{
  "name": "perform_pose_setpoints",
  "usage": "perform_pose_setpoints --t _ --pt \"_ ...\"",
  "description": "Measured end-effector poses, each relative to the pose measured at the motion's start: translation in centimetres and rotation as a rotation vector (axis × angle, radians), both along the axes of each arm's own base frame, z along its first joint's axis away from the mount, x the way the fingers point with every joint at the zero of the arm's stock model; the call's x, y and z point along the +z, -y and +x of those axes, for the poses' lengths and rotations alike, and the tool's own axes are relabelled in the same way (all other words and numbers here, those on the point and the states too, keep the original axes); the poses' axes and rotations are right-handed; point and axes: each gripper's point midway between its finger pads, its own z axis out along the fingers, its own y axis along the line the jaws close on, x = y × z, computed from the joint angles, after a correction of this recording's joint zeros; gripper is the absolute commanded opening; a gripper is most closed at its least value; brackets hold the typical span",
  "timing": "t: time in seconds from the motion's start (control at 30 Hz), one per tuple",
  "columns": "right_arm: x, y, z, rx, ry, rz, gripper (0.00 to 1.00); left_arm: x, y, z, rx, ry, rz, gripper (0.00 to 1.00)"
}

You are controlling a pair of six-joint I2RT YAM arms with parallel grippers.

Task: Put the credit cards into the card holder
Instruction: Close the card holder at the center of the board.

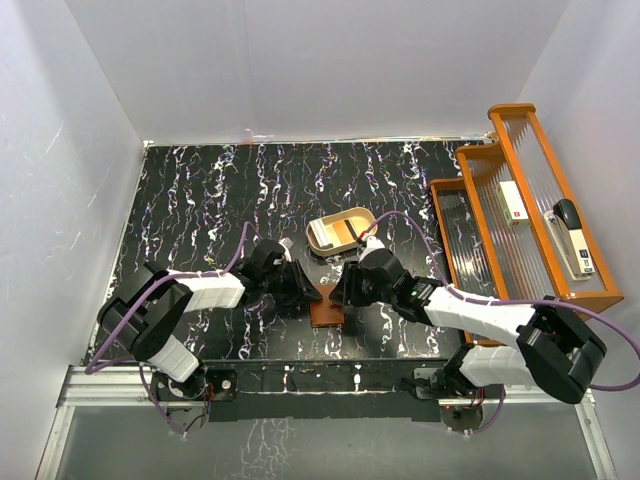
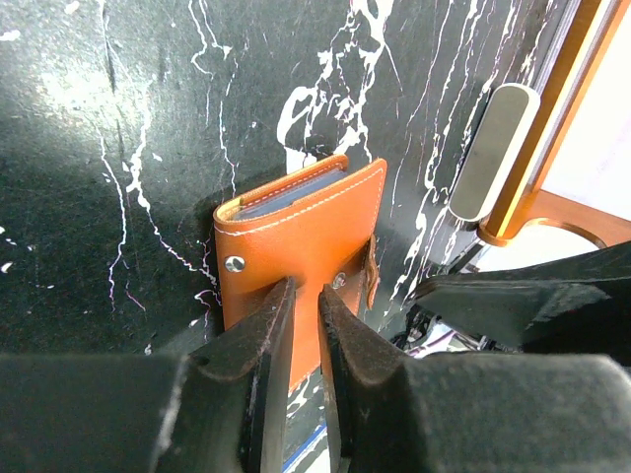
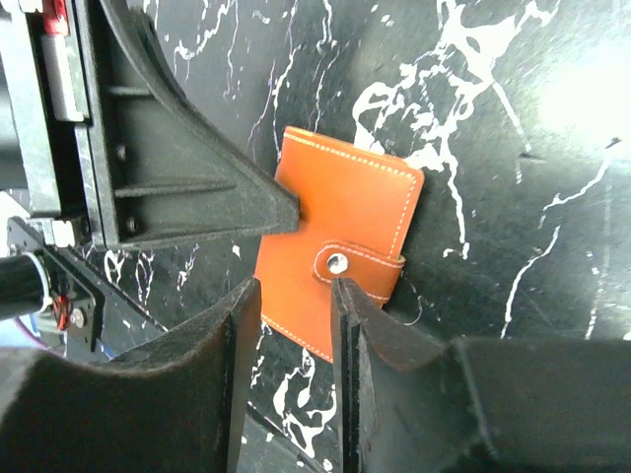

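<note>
- left gripper [image 2: 306, 293]: fingers almost pressed together, poised over the left side of the card holder [image 2: 306, 222]. Orange leather shows in the slit between them.
- right gripper [image 3: 295, 288]: jaws spread, hovering over the holder's opposite side, just beside the snap strap [image 3: 360, 264]. Can't confirm contact.
- card holder: folded shut, strap looks snapped. Lies flat on the table [image 1: 200, 200] at the middle of the near edge, between both arms. The tan oval tray [image 1: 322, 238] sits just behind it.
- credit cards: none visible loose, so I can't locate them.
- step, my read: right works the strap while left anchors.
- doing it well: left pinch firm and low so the holder can't slide or lift. Right takes the strap tab only, not the cover, and pulls away from the stud.
- view differences:
  - left wrist shows grey-blue layers at the holder's far edge; lining or cards, can't tell.
  - right wrist shows the snap and the strap face.
  - top view shows only placement.
</note>
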Motion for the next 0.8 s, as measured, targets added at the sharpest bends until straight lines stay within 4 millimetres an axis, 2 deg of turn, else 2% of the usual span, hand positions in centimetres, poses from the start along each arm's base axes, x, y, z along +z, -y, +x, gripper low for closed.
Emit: perform_pose_setpoints --t 0.17,0.43,0.8 --pt "0.1 0.9 0.9 -0.021 0.019 -0.037 0.28 -0.1 -0.1 0.1 0.004 0.001 0.007 0.17" --pt "-1.8 0.8 1.2 -0.005 -0.026 -0.100 0.32 -0.1 0.0 0.1 0.005 -0.001 0.014 0.17" --pt "-3.3 0.3 0.7 0.056 -0.067 -0.108 0.20 -0.1 0.0 0.1 0.005 -0.006 0.018 0.17"
